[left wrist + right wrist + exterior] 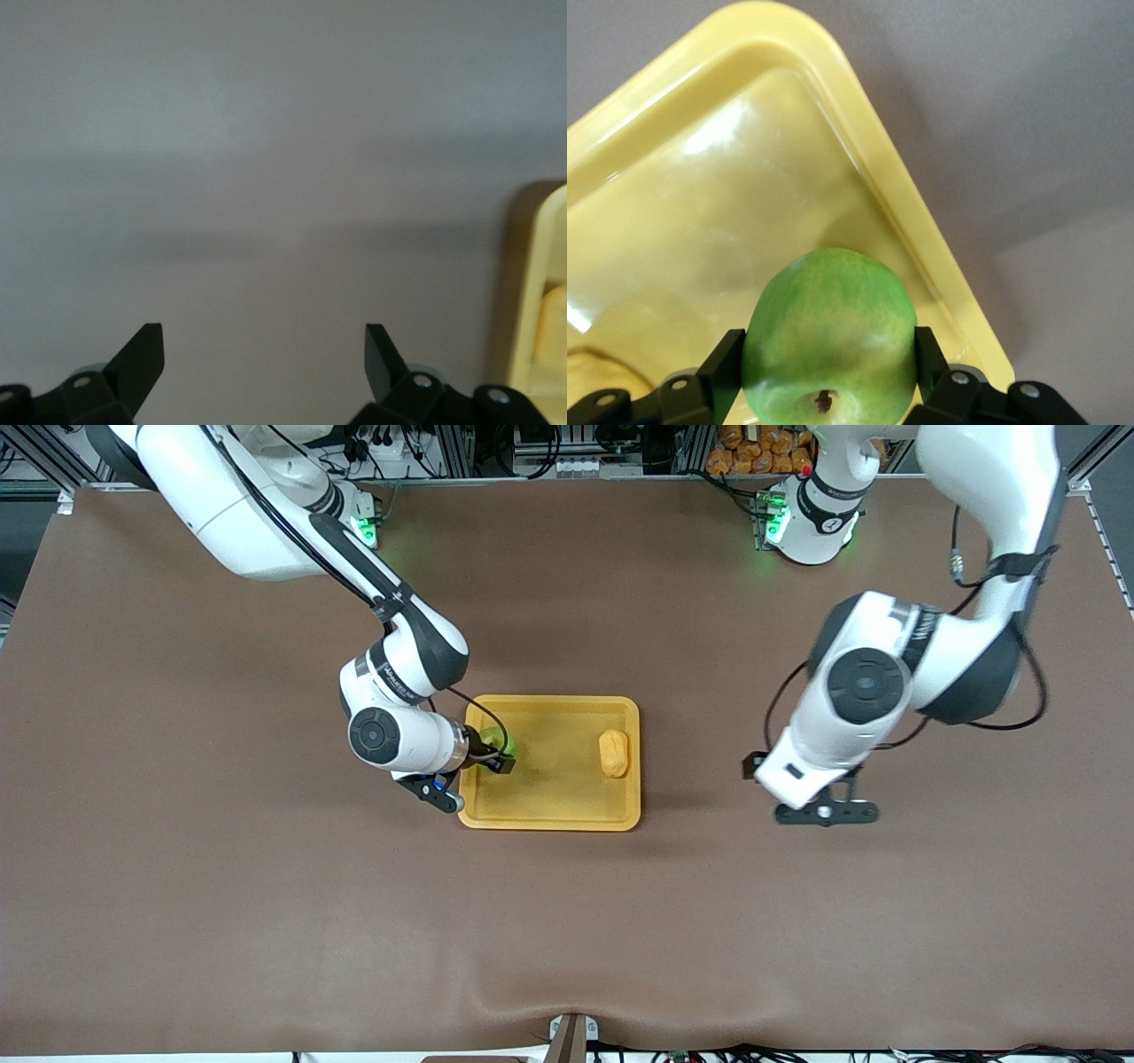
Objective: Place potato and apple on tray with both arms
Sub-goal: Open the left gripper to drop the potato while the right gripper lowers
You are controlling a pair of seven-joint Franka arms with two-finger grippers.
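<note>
The yellow-orange tray [549, 802] lies mid-table. The tan potato [613, 753] rests in it at the end toward the left arm. My right gripper [493, 751] is over the tray's end toward the right arm, shut on the green apple [489, 737]. In the right wrist view the apple [828, 332] fills the right gripper [828, 354], stem dimple toward the camera, above the tray floor [700, 230]; I cannot tell whether it touches. My left gripper [826, 812] hangs open and empty over bare table beside the tray. Its wrist view shows the left gripper [262, 332], the tray rim [532, 266] and the potato [556, 312].
The brown table [266, 886] spreads around the tray on every side. A pile of orange-brown items [762, 447] sits off the table by the left arm's base. The arms' bases [811, 522] stand along the table's edge farthest from the front camera.
</note>
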